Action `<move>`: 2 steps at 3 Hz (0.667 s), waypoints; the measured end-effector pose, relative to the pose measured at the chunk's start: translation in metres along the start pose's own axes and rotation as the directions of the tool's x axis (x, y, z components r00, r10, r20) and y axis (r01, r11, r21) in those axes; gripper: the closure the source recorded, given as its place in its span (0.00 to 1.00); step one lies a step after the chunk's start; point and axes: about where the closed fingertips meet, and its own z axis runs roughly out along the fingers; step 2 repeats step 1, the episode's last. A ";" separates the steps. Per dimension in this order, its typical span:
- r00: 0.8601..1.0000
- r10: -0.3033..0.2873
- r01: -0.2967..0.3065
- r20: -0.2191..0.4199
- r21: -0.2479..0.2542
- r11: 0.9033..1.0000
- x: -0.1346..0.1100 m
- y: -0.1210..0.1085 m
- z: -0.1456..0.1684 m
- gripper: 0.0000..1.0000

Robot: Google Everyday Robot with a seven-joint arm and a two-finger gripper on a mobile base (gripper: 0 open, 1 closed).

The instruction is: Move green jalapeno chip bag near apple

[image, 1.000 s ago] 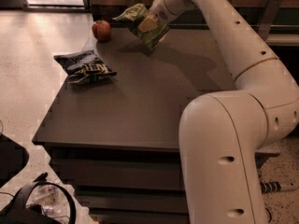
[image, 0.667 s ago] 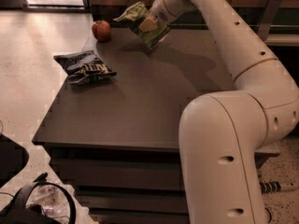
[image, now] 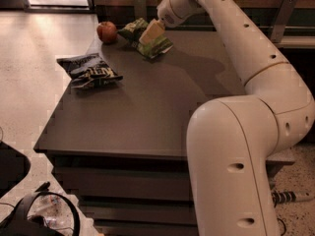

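The green jalapeno chip bag (image: 158, 45) is at the far side of the dark table (image: 147, 107), its lower edge on the tabletop. My gripper (image: 150, 33) reaches in from the upper right and is open over the bag's middle; one pale finger (image: 152, 31) lies across its front. The red apple (image: 107, 32) sits at the table's far left corner, a short gap to the left of the bag's left end.
A black chip bag (image: 89, 72) with pale lettering lies on the table's left side, nearer than the apple. My arm (image: 246, 132) fills the right of the view. A wall rail runs behind the table. Black gear lies on the floor at bottom left (image: 29, 215).
The gripper has opened, and the green bag has moved slightly down and to the left, closer to the apple and the tabletop. The apple and black bag have not moved.
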 end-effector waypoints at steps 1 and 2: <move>1.000 0.000 0.000 0.000 0.000 1.000 0.000 0.000 0.000 0.00; 1.000 0.000 0.000 0.000 0.000 1.000 0.000 0.000 0.000 0.00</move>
